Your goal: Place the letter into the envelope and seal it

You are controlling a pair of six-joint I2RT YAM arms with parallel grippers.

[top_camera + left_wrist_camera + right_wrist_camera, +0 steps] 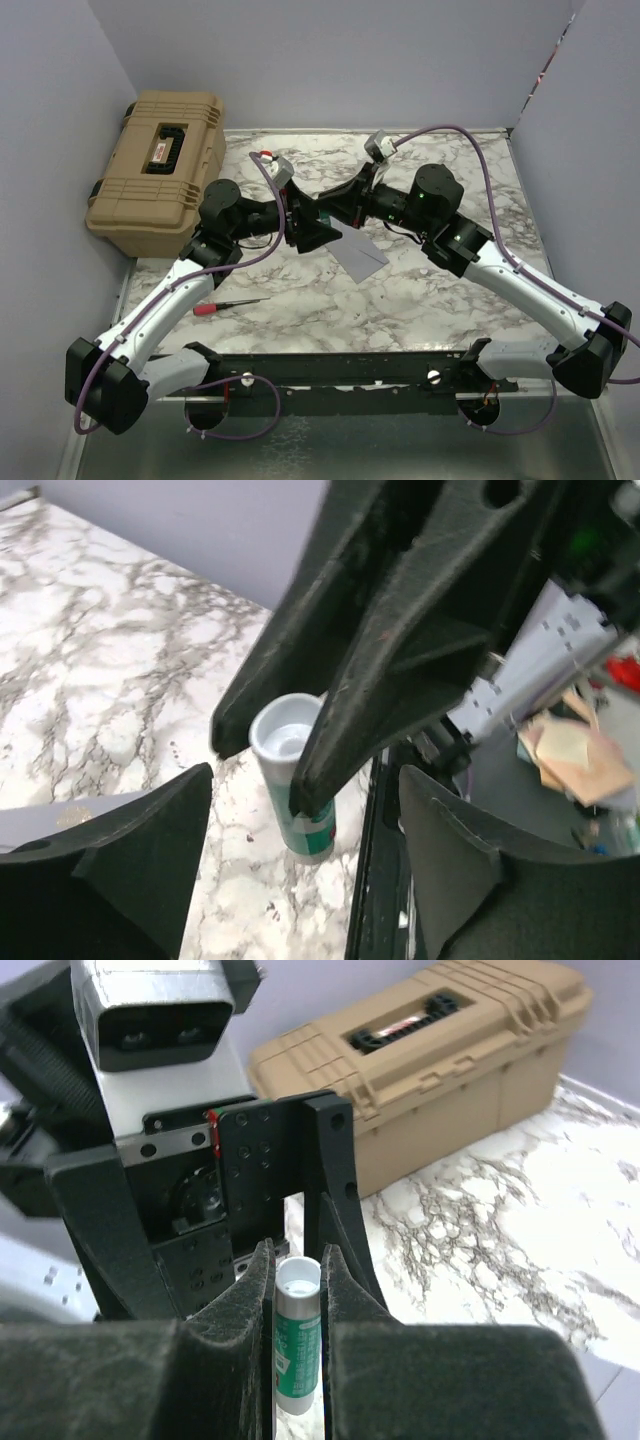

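Note:
The grey-lilac envelope (358, 255) lies flat on the marble table, just right of where the two grippers meet. The letter is out of view. My right gripper (298, 1260) is shut on a green glue stick (298, 1350) with a white end, held upright above the table. My left gripper (305, 780) stands open, its fingers (150, 850) on either side of the glue stick (300, 820) without touching it. From above, both grippers (312, 222) overlap mid-table. A corner of a grey sheet (60, 820) shows at the lower left of the left wrist view.
A tan hard case (160, 170) sits at the back left, also visible behind the left arm (440, 1060). A red-handled screwdriver (225, 305) lies on the left front of the table. Lilac walls close in the sides and back.

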